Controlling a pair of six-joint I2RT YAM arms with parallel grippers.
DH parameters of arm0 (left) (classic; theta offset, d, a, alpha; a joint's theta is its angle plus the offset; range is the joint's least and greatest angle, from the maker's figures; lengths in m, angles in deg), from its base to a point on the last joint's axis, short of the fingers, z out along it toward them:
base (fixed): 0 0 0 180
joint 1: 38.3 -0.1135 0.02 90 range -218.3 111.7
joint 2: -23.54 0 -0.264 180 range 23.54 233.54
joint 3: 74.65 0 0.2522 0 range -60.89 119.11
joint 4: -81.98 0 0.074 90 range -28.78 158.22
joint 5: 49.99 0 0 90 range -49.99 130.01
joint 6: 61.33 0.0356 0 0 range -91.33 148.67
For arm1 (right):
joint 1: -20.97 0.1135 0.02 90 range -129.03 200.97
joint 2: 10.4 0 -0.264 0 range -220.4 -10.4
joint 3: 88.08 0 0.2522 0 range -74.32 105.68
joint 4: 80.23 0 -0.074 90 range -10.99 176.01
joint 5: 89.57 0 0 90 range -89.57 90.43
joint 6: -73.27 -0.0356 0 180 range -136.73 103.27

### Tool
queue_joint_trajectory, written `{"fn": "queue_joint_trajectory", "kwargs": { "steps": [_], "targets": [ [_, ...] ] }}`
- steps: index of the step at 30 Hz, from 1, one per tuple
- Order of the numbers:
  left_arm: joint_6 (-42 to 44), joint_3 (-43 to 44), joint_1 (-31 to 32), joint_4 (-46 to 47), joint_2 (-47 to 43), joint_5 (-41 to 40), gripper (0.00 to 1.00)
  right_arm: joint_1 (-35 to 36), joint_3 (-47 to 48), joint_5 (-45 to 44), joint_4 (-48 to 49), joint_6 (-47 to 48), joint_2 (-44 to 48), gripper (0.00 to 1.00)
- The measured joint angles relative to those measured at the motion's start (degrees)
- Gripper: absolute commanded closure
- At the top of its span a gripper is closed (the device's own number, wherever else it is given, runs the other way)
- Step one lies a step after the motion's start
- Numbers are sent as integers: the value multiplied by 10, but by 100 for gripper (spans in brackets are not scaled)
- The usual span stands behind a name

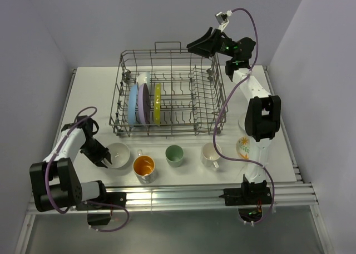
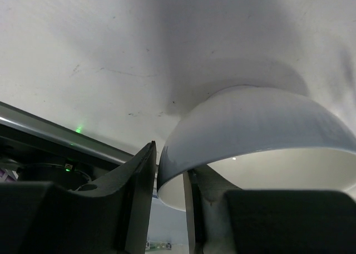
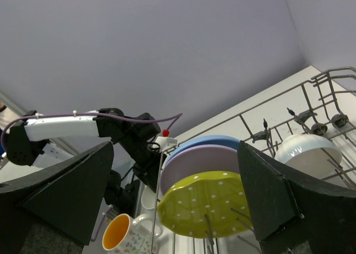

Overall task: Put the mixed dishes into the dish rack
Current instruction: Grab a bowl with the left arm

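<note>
- three plates (image 1: 143,101), one small bowl (image 1: 143,78) in the dish rack (image 1: 167,129).
- left gripper (image 1: 104,158) is closing on a white bowl's (image 1: 118,154) rim on the table (image 1: 94,81); right gripper (image 1: 203,43) gapes empty.
- orange cup (image 1: 144,166), green cup (image 1: 174,154), mug (image 1: 211,153), floral bowl (image 1: 243,147) not yet loaded.

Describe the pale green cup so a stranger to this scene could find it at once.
Find the grey wire dish rack; a row of loose dishes stands on its near side. The pale green cup is the middle one, between the orange-inside cup and the white mug, and it is the only green piece there.
</note>
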Motion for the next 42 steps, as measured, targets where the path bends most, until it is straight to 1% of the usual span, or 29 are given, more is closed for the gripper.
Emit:
{"fn": "queue_joint_trajectory", "kwargs": {
  "steps": [5, 8, 9, 12, 17, 22, 26, 28, 31, 33, 35, 37, 42],
  "targets": [
    [-21, -11, 30, 3, -12, -10, 66, 0, -1, 0, 3, -1, 0, 0],
    [-40, -14, 52, 10, -14, -14, 69, 0, -5, 1, 4, -1, 0, 0],
    [-46, -16, 58, 12, -16, -14, 71, 0, -7, 1, 4, -1, 0, 0],
    [-63, -19, 67, 14, -28, -20, 90, 0, -15, 3, 4, -1, 0, 0],
    [-75, -19, 70, 15, -49, -21, 99, 0, -23, 6, 7, -1, 2, 0],
    [-75, -19, 71, 12, -63, -27, 100, 0, -25, 12, 8, -1, 8, 0],
    [-75, -9, 71, -9, -100, -38, 100, 3, -31, 26, 19, -5, 19, 0],
    [-75, 8, 71, -25, -126, -40, 100, 7, -31, 38, 41, -15, 21, 0],
    [-75, 33, 71, -37, -159, -39, 100, 21, -30, 70, 96, -57, 21, 0],
    [-75, 43, 71, -44, -175, -35, 100, 39, -24, 96, 122, -105, 20, 0],
    [-77, 52, 71, -52, -187, -26, 100, 65, 9, 122, 141, -170, 9, 0],
    [-78, 58, 71, -62, -196, -15, 100, 93, 33, 132, 150, -211, 3, 0],
    [-86, 68, 71, -89, -212, 17, 100, 141, 31, 153, 168, -239, 3, 0]
  ]
}}
